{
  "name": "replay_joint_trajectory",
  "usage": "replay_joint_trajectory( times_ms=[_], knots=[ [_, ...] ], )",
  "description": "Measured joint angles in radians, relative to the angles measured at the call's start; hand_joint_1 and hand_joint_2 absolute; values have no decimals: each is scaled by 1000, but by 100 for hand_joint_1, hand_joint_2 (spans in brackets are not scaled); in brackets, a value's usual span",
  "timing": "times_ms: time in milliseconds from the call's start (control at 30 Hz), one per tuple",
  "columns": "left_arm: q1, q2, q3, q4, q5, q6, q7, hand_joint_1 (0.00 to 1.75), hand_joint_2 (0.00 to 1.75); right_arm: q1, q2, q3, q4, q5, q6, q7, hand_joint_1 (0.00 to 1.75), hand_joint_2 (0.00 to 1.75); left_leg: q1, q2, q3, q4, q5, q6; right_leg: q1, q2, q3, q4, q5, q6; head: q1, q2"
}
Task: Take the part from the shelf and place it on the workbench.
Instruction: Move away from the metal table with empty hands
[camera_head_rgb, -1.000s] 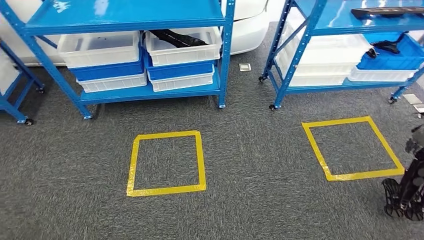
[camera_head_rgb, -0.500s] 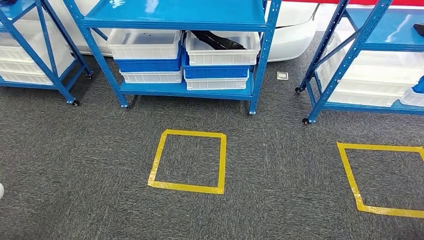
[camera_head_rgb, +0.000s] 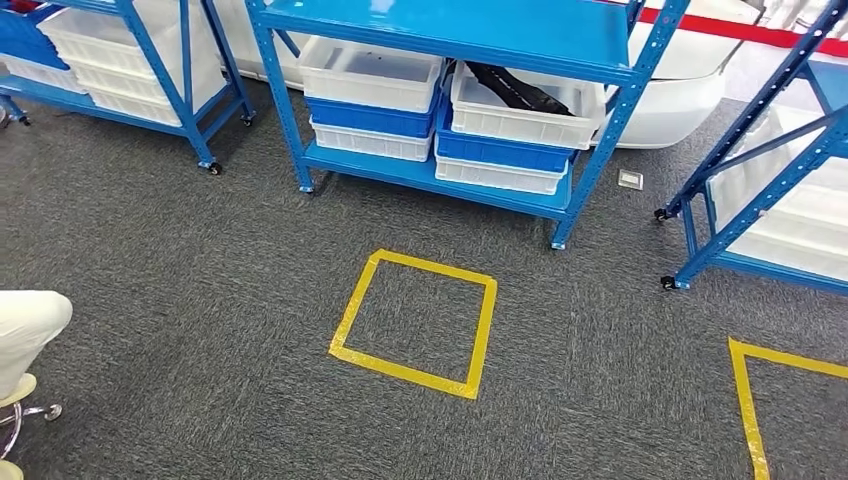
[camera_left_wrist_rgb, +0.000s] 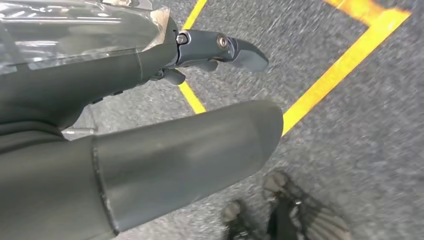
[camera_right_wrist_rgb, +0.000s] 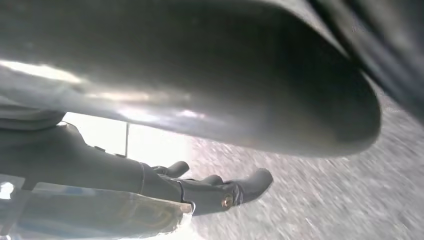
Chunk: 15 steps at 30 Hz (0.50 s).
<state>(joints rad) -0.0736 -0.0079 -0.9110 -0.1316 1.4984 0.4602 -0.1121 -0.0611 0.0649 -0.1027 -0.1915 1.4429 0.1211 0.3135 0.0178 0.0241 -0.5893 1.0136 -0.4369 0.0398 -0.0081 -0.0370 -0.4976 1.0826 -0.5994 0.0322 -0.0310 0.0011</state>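
At far left a person's pale trouser leg (camera_head_rgb: 28, 335) and a stool base edge into the head view, with a blue side rack (camera_head_rgb: 150, 75) of white bins behind. Ahead stands the middle shelf (camera_head_rgb: 455, 175), two stacks of bins on its lower tier; the part (camera_head_rgb: 520, 88), long and black, lies in the top white bin (camera_head_rgb: 515, 110) of the stack nearer the robot's right. Its long axis runs slantwise across that bin, from the back corner down toward the right-hand post. On the carpet a yellow square (camera_head_rgb: 418, 322) marks a spot just before the shelf, and a second one (camera_head_rgb: 775, 400) lies to the right before another rack (camera_head_rgb: 770, 190).

Both arms hang low. The left hand (camera_left_wrist_rgb: 165, 100), seen from its wrist, holds nothing, thumb and fingers apart over the tape. The right hand (camera_right_wrist_rgb: 200, 150) likewise carries nothing, its fingers spread loosely.

The part lies up and forward, well apart from either hand, slightly right of centre, so I judge the right hand nearer once the robot stands in the square. The reach must go in under the upper tier, along the bin's slant. No counter is visible.
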Motion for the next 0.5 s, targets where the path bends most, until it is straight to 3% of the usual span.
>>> replay_joint_trajectory(
  times_ms=[67, 100, 133, 167, 233, 267, 333, 433, 500],
  knots=[
    [-1, -1, 1, 0, 1, -5, -10, 0, 0, -7, -2, -2, 0, -5, 0, 0, 0, 0, -2, -11, 0, 0, -1, 6, -1, 26, -71, 137, -51, -5, 4, 0],
    [-1, -2, 2, 0, 1, -7, -15, 0, 0, -12, -3, -2, 0, -6, 0, 0, 0, 0, -2, -18, 1, 0, -2, 7, -1, 28, -95, 179, -57, -2, 5, 0],
    [-1, -3, 2, 0, 1, -9, -20, 0, 0, -14, -3, -3, 0, -6, 0, 0, 0, 0, -3, -26, 2, 0, -3, 7, -2, 28, -102, 185, -45, 4, 5, 0],
    [-1, -3, 2, 0, 1, -10, -25, 0, 0, -14, -4, -3, 0, -6, 0, 1, 0, 0, -3, -34, 5, 0, -4, 7, -3, 28, -92, 151, -17, 13, 6, 0],
    [-1, -4, 3, -1, 1, -12, -34, 0, 0, -8, -6, -3, 0, -5, 0, 4, 0, 0, -4, -47, 8, 2, -8, 1, -6, 30, -49, 24, 50, 27, 8, 0],
    [0, -4, 4, -1, 2, -14, -38, 0, 0, -6, -7, -3, 0, -5, 0, 6, 0, 0, -6, -51, 9, 4, -12, -4, -7, 31, -32, -31, 73, 25, 8, 0],
    [1, -4, 5, -1, 4, -19, -45, 0, 0, -4, -7, -4, 0, -5, 0, 7, 0, 0, -9, -55, 10, 6, -20, -17, -3, 34, -21, -79, 85, 7, 6, 0],
    [2, -2, 9, -1, 7, -24, -50, 0, 0, -4, -4, -4, 0, -5, -1, 9, 0, 0, -5, -48, 13, 17, -33, -36, -4, 33, -5, -88, 84, -22, 2, 0],
    [2, -1, 10, -1, 6, -28, -51, 0, 0, -2, -1, -4, 0, -5, -1, 9, 0, 0, -2, -36, -17, 87, -69, -45, -9, 31, 9, -92, 85, -32, -5, 0]
  ],
)
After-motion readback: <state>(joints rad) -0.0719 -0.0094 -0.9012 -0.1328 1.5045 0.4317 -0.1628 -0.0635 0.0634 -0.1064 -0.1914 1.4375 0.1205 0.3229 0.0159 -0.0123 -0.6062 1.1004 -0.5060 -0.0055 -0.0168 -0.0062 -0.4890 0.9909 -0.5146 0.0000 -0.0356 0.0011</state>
